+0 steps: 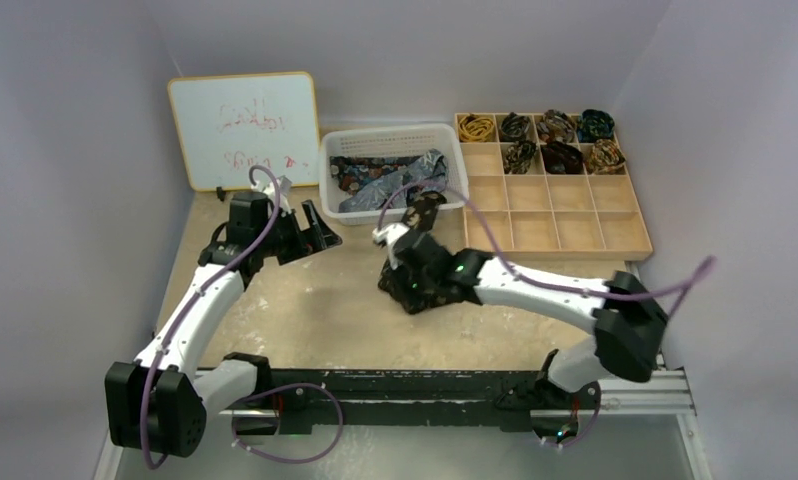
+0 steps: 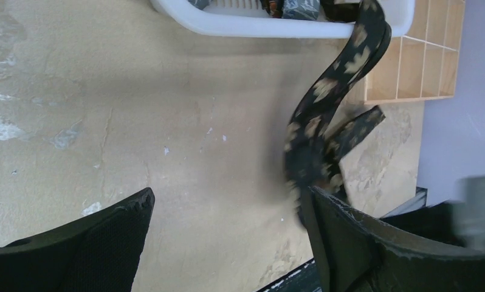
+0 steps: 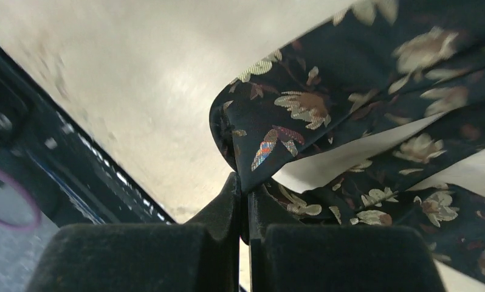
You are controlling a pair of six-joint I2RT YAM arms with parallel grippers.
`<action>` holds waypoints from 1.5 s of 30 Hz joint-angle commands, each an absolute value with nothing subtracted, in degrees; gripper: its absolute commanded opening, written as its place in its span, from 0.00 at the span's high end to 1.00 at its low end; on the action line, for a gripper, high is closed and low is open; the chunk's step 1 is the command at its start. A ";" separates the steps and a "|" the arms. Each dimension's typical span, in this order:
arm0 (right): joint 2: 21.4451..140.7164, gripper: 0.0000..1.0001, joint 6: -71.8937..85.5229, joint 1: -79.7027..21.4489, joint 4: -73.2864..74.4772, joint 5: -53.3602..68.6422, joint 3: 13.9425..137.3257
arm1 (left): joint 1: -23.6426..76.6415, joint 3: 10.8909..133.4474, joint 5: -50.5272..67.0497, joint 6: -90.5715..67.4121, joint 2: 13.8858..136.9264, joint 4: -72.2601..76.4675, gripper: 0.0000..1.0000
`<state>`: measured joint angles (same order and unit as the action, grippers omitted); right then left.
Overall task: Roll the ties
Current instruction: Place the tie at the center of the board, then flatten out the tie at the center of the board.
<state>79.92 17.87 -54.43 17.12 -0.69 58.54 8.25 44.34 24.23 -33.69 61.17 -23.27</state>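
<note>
My right jaws pinch the dark tie point(image 3: 325, 103) at its fold. It looks soft, light and floppy, so it may slip. My left jaws are wide apart.

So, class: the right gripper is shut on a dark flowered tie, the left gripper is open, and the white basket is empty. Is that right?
No: the white basket is not empty; the top external view shows loose ties in it. The rest stands: right gripper shut on the dark flowered tie, left gripper open.
</note>
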 commanded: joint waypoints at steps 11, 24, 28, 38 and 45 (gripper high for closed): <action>82.06 0.25 31.69 -65.99 10.75 -5.24 53.67 | 7.82 44.83 21.99 -32.85 63.86 -23.45 0.07; 72.01 0.15 45.24 -44.21 8.95 -13.90 45.68 | 19.89 43.27 24.46 -32.31 74.02 -14.77 0.10; 81.50 0.29 45.27 -42.45 8.19 -14.08 46.88 | 20.89 44.35 24.30 -32.65 75.75 -13.83 0.11; 92.33 0.44 41.99 -42.11 3.46 -11.54 50.33 | 20.91 45.50 23.98 -29.87 75.94 -16.41 0.11; 96.11 0.59 41.45 -42.14 4.72 -14.41 50.46 | 21.05 47.34 26.19 -28.20 77.39 -15.60 0.12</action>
<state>94.02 42.22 -42.30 3.84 -12.45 49.58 20.71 43.97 24.32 -30.81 76.27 -17.23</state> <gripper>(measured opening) 0.480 0.889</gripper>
